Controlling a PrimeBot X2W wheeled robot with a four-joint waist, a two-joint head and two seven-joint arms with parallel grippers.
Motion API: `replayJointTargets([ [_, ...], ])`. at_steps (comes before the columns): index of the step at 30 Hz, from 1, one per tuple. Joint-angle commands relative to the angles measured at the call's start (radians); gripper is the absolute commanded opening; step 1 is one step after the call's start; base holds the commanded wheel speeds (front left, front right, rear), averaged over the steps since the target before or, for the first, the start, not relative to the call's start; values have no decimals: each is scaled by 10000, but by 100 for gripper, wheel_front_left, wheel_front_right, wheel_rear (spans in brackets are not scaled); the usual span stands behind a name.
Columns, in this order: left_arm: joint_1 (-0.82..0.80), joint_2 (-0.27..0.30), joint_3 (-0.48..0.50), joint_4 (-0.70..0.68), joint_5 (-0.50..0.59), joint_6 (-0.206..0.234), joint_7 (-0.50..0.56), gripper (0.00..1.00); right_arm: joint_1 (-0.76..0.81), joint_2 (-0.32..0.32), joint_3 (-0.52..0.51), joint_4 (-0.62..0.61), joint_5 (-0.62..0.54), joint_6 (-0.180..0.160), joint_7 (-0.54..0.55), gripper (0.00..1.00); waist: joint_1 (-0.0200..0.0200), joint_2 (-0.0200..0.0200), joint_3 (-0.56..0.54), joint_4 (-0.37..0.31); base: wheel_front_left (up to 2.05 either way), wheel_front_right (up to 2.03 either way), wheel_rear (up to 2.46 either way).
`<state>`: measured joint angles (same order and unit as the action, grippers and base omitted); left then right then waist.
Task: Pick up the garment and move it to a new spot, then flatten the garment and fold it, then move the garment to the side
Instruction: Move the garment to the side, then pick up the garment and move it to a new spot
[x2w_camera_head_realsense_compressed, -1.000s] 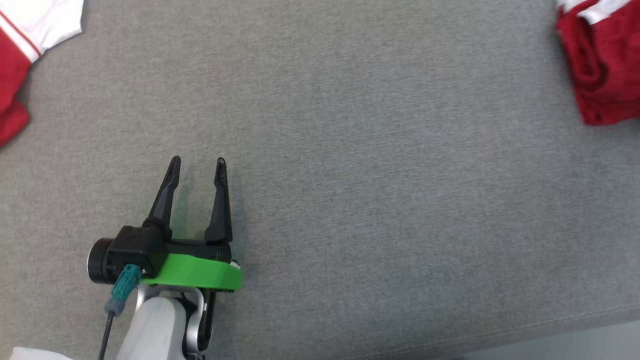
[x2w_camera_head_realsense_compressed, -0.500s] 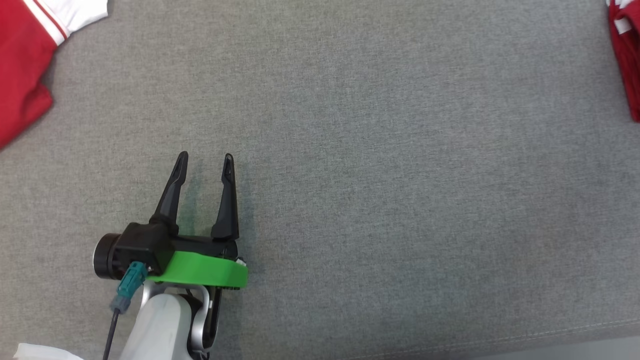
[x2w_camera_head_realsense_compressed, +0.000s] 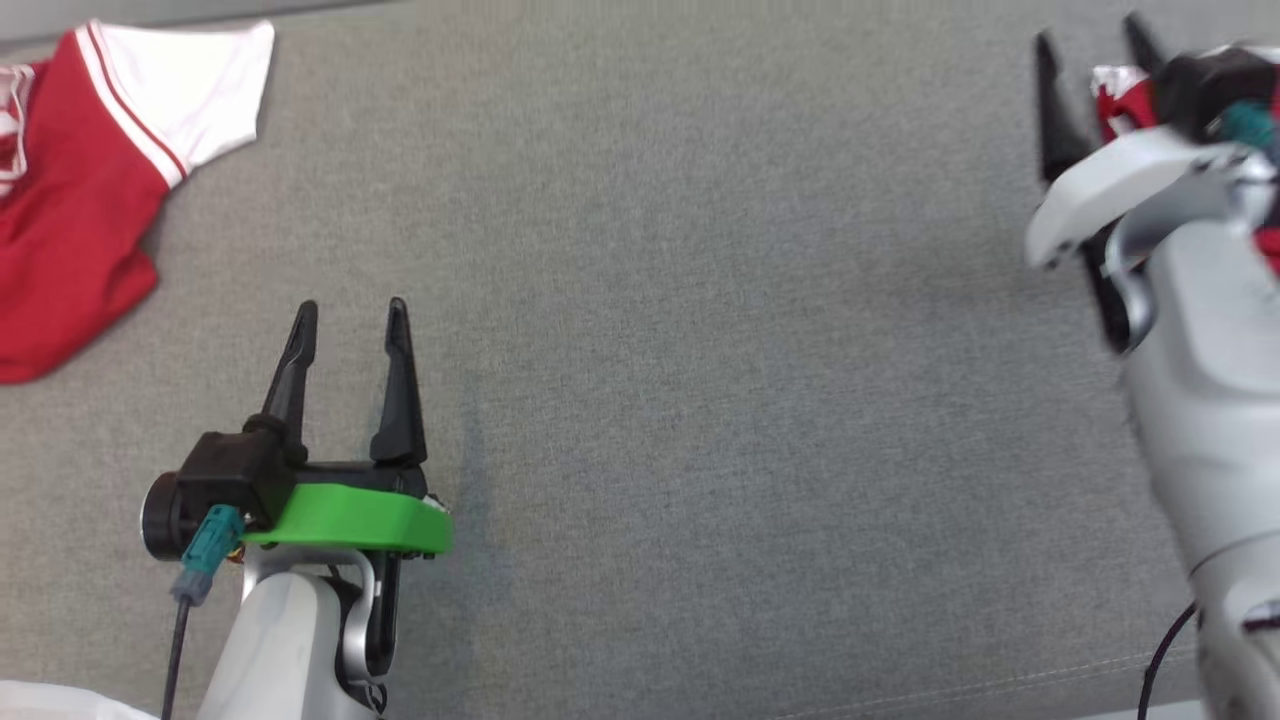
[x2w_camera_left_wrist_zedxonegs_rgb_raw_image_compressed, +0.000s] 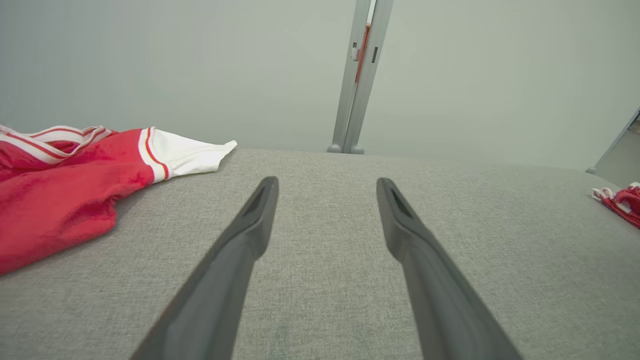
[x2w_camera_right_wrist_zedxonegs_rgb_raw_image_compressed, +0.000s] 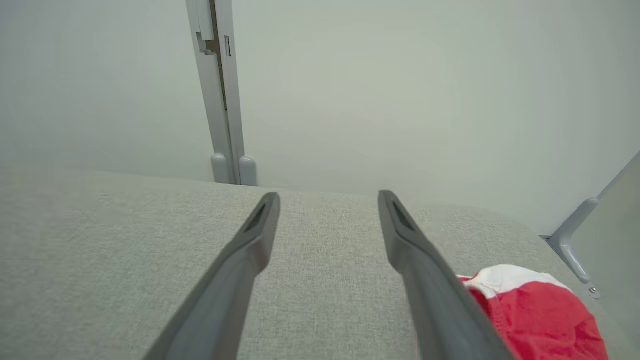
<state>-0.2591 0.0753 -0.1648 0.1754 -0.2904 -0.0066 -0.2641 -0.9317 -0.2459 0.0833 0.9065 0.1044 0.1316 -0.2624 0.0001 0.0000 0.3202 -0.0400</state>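
Head view shows the left gripper (x2w_camera_head_realsense_compressed: 351, 303) with jaws spread wide and empty over the grey cushion (x2w_camera_head_realsense_compressed: 700, 400). The right gripper (x2w_camera_right_wrist_zedxonegs_rgb_raw_image_compressed: 328, 196) is equally spread, gripping nothing (the bundled red garment (x2w_camera_right_wrist_zedxonegs_rgb_raw_image_compressed: 540, 315) lies just beside one finger). A red-and-white shirt (x2w_camera_head_realsense_compressed: 70, 220) lies far left.
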Motion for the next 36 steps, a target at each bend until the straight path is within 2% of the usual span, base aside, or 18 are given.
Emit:
replayJointTargets([
  [1,177,10,148,107,-71,55,-1,100,509,188,101,-434,198,-18,-29,100,-1,0,-972,-172,0,0,0],
  [8,729,-63,633,247,-168,129,-3,100,2704,1056,417,-2212,606,-18,-31,100,-1,0,-1858,-53,0,0,0],
  [13,1249,-98,792,550,-191,91,-2,100,4391,1530,206,-3499,558,-18,-31,100,-1,0,-2316,160,0,0,0],
  [23,2480,-167,955,632,-224,158,-2,100,7184,1946,-201,-5619,314,-16,-32,100,-1,0,-2967,469,0,0,0],
  [36,3033,-231,743,441,-456,347,-4,100,8212,1947,144,-6056,697,-16,58,100,-1,0,-3235,459,0,0,0],
])
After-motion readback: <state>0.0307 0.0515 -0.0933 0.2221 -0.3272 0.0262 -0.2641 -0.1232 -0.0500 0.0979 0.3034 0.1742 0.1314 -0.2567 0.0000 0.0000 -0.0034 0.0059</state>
